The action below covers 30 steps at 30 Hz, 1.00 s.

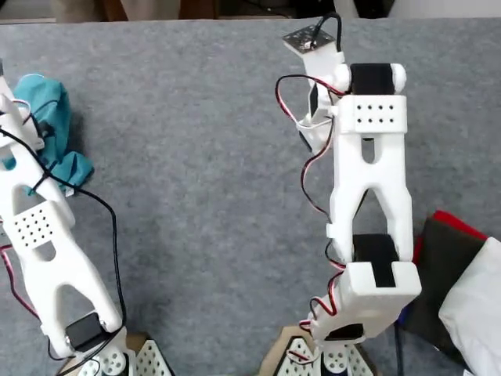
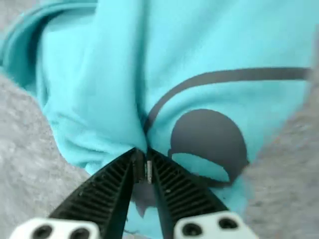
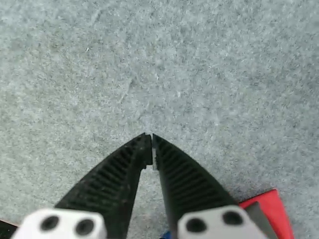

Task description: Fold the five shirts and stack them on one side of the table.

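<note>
Left wrist view, end effector [image 2: 148,162] pinching shirt [image 2: 199,45]

1. A flat table topped with a grey, felt-like fibrous covering [image 1: 196,157] lies right under the jaws of the right gripper [image 3: 151,149] and spreads well ahead of them and to both sides.
2. Far beyond the jaws, past the table's far edge, a narrow strip of room shows: brown wooden furniture [image 1: 156,8] beside a dark patch [image 1: 266,6].
3. Light falls evenly over the covering, leaving only soft shadows.
</note>
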### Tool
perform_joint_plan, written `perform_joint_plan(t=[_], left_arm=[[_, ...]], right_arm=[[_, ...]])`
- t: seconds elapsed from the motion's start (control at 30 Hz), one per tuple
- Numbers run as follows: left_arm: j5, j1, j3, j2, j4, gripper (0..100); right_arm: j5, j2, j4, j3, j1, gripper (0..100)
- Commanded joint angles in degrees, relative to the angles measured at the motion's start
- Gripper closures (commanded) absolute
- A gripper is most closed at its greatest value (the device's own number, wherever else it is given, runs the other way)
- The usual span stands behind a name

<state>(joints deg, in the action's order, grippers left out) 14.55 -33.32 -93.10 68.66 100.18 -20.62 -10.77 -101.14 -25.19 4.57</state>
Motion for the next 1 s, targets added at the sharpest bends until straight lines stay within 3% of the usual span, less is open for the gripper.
perform_joint_plan(t=[0.0, 0.13, 0.3, 0.53, 0.63, 0.97], left_arm=[[-2.5, 2.7, -2.0, -9.7, 0.8, 98], [-2.5, 8.5, -1.8, -14.2, 0.8, 98], [-5.5, 18.7, 7.7, -18.9, 0.9, 98], [-6.9, 33.8, 36.1, -32.7, 0.9, 98], [-6.9, 39.9, 48.0, -39.5, 0.5, 98], [-6.4, 56.1, 73.6, -62.5, 0.5, 98]], right_arm=[[0.6, 2.1, -0.9, -2.2, -1.7, 99.3], [0.4, 5.1, -0.9, -2.2, -1.7, 99.1], [0.3, 8.5, -0.9, -2.2, -3.0, 99.0], [-0.2, 9.9, -0.9, -2.2, -10.5, 99.0], [-4.7, 9.7, -0.9, -2.2, -12.8, 99.0], [-9.0, 9.9, -1.0, -2.6, -16.2, 99.0]])
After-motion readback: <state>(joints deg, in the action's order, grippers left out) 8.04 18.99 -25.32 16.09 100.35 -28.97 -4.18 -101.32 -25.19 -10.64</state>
